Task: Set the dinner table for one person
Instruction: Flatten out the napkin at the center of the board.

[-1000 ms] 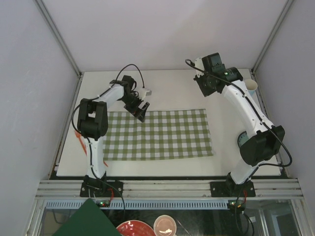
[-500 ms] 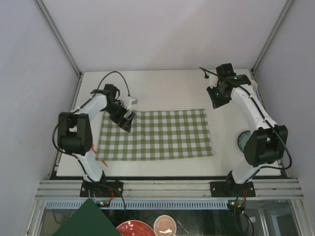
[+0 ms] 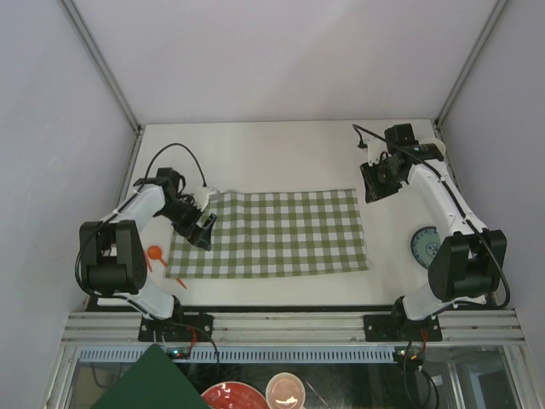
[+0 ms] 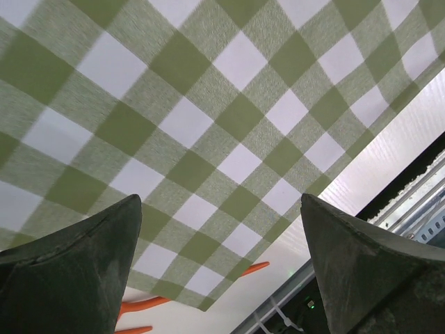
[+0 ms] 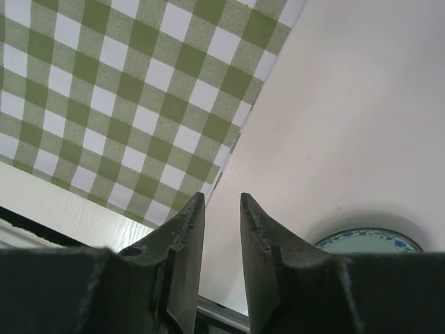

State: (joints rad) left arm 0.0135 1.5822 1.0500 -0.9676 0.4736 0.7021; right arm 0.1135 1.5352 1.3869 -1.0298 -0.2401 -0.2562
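Note:
The dinner table carries a green-and-white checked cloth spread flat at its middle. My left gripper hangs low over the cloth's left edge. In the left wrist view the left gripper is open wide over the cloth, with nothing between its fingers. My right gripper hovers just off the cloth's far right corner. In the right wrist view the right gripper shows a narrow gap between its fingers and holds nothing, above bare tabletop.
A blue-rimmed plate lies near the right edge, partly hidden by the right arm, and shows as the plate in the right wrist view. Orange utensils lie left of the cloth's near corner. A red bowl sits below the table's front rail.
The left arm swung nearer and to the left along the cloth's left edge, uncovering the orange utensils. The right arm moved right and nearer, and its jaws parted slightly.

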